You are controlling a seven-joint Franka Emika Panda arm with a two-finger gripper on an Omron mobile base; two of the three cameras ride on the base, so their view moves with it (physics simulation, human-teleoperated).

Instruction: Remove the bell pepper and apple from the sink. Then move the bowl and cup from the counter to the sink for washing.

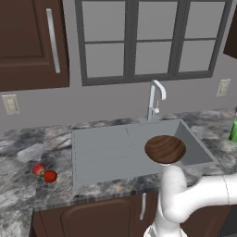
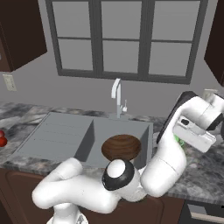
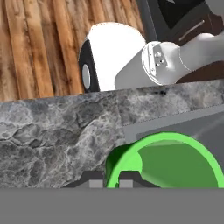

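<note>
hand view: gripper (image 3: 112, 178) has its two dark tips together on the near rim of the cup (image 3: 168, 161), clamped on that green wall, with the counter (image 3: 57, 131) directly below. left base view: bowl (image 1: 165, 149) rests in the basin at the right end of the sink (image 1: 106, 152), below the faucet (image 1: 156, 98). apple (image 1: 39, 169) and bell pepper (image 1: 50, 176) lie on the counter left of the sink, touching or just beside each other. cup stands at the far right edge, well apart from the fruit.
</note>
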